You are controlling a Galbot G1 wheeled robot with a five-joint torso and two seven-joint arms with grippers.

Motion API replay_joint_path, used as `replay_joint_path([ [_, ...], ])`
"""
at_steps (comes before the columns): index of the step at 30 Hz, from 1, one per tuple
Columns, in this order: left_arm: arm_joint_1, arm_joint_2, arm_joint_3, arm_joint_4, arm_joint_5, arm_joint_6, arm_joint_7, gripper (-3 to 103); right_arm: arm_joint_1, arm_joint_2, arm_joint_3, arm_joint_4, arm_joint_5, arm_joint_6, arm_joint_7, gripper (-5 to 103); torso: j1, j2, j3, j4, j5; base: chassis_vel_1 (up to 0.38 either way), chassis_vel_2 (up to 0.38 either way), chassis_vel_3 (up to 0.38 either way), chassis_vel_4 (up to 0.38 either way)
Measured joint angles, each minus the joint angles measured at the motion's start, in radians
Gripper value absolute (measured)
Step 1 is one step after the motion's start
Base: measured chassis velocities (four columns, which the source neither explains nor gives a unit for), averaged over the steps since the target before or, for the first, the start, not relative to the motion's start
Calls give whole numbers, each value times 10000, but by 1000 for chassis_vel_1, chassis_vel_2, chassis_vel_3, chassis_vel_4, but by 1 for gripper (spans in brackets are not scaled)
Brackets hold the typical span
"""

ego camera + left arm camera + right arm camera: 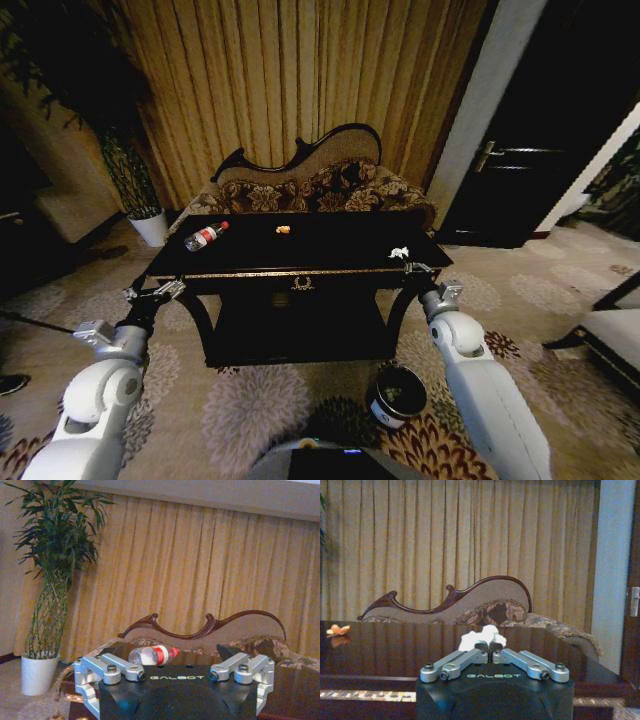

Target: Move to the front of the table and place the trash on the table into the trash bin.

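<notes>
Black table [300, 262] reached, yet bottle [206, 236] at ten o'clock, orange scrap [283, 229] at twelve and white scrap [399, 253] at two remain unbinned; left gripper [165, 291] spread, right gripper [414, 268] pressed together by the white scrap, bin [396, 395] waiting.

1. Table [330, 252]: glossy black wood, mirror-like top w/ reflections, gold trim.
2. Bottle [152, 655]: clear plastic, red label.
3. White scrap [481, 638]: crumpled paper-like, matt.
4. Orange scrap [338, 629]: rough, matt.
5. Right gripper [489, 645] & left gripper [175, 672]: brushed silver metal links, matt black plastic body.
6. Trash bin [397, 397]: black, slight sheen.
7. Sofa [320, 185]: floral cloth, polished dark wood frame.
8. Curtain [460, 540]: pleated cloth.
9. Carpet [250, 410]: patterned, matt pile.
</notes>
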Motion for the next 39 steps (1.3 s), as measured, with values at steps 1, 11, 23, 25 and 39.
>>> replay_joint_path([
  [1,-7,-10,7,4,0,0,1,100,-27,16,0,-1,-33,43,0,0,0,0,0,0,1,145,-157,-173,152],
  [11,-13,-70,25,138,10,-31,24,100,-440,287,31,-282,-214,132,0,0,-3,3,-2,1,-2,85,-82,-81,71],
  [23,-134,-241,-285,550,243,-300,226,100,-1031,694,367,-3523,-1735,-301,-2,0,1,-1,0,0,1,0,0,0,0],
  [25,-143,-241,-281,550,258,-313,229,100,-975,704,378,-3911,-1852,-277,-2,0,1,-1,0,0,2,0,0,0,0],
  [39,-92,-190,-281,650,267,-455,332,100,-537,950,409,-6403,-3220,312,-2,12,1,-1,0,2,-1,0,0,0,0],
])
